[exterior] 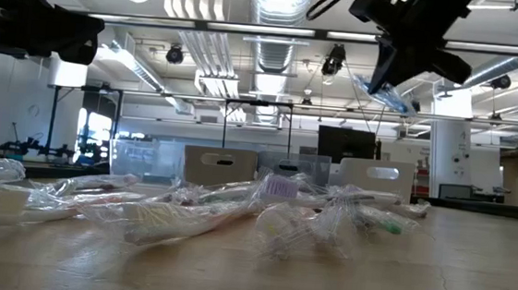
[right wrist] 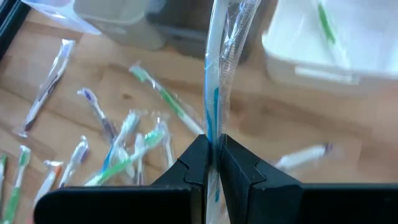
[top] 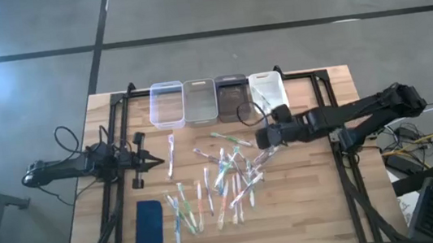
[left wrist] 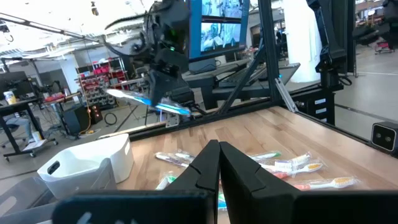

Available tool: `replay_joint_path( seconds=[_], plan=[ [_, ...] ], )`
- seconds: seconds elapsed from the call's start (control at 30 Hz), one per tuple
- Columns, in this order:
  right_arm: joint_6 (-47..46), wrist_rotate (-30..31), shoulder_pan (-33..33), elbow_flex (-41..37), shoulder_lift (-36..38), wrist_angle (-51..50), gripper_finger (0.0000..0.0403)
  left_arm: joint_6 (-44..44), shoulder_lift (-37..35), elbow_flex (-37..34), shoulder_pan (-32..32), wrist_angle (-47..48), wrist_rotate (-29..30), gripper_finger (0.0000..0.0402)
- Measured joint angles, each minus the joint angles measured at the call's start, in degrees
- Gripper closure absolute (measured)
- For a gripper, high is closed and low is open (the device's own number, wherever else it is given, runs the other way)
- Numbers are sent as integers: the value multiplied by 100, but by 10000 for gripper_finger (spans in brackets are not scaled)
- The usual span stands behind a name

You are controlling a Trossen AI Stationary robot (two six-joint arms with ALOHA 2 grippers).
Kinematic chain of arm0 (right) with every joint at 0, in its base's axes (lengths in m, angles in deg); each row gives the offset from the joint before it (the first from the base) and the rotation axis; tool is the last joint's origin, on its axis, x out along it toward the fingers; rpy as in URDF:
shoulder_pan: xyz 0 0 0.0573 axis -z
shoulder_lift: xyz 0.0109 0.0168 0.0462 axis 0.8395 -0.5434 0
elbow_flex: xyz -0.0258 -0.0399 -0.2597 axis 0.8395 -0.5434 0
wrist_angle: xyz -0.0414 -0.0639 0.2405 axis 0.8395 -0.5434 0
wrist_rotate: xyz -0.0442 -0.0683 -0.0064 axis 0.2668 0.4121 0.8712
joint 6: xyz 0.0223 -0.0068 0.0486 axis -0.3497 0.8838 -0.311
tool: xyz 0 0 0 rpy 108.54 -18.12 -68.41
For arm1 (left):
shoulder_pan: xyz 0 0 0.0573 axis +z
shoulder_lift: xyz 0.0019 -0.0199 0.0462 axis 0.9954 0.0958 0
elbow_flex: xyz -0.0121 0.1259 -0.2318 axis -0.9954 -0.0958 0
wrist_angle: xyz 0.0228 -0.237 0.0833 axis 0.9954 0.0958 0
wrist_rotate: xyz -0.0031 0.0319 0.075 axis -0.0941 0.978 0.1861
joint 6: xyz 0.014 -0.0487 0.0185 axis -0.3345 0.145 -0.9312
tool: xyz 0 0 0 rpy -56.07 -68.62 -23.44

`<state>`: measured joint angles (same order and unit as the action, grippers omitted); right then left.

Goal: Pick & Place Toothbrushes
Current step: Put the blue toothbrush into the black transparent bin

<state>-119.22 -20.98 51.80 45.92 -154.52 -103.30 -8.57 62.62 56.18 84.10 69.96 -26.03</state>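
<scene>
Wooden table (top: 308,209), seen from above; near edge first. Flat dark-blue pad (top: 148,227) lies at the near left corner. Just beyond it and toward the middle, the loose toothbrushes (top: 221,178) are scattered over the centre of the board, each in a clear wrapper, some crossing one another, heads showing green, pink and purple. One lies apart to the left of the heap (top: 171,155), roughly lengthwise toward the bins. Left gripper (top: 158,162) hovers above the left side of the table, fingers pressed together with nothing between them, tip pointing at the scatter. Right gripper (right wrist: 211,163) is raised above the right part of the heap, in front of the white bin; its fingers are pinched tight on one wrapped toothbrush (right wrist: 217,87), white with a blue stripe, which sticks out past the fingertips. From table height that brush (exterior: 384,92) hangs tilted, clear of the board. Along the far edge stand four bins in a row: clear bin (top: 167,104), pale grey bin (top: 199,99), dark bin (top: 231,95), white bin (top: 267,89). The white bin holds one green-headed brush (right wrist: 328,26); possibly more, but the wrist view cuts it off. Black frame rails (top: 117,182) run along both sides of the table.
</scene>
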Motion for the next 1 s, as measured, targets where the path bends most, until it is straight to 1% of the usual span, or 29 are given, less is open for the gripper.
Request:
replay_joint_path(
  seconds=[0.23, 0.43, 0.57, 0.7, 0.8, 1.0],
  plan=[
    [1335, -20, 713, 570, -17, 4, 381, 1, 0, 0, 0, 0, 0, 387],
    [2229, -35, 1276, 974, -24, 13, 381, 1, 0, 0, 0, 0, 0, 387],
    [2536, -426, 1701, 1057, -27, 80, 381, 1, 0, 0, -4, 0, 0, 387],
    [2743, -692, 1991, 1018, -28, 239, 381, -1, 0, 0, -4, 0, 0, 387],
    [2823, -790, 2103, 1006, -117, 258, 381, 0, 0, 0, -4, 0, 0, 387],
    [3147, -1308, 2239, 1000, -530, 505, 381, 1, 0, 0, -3, 0, 0, 387]
  ],
)
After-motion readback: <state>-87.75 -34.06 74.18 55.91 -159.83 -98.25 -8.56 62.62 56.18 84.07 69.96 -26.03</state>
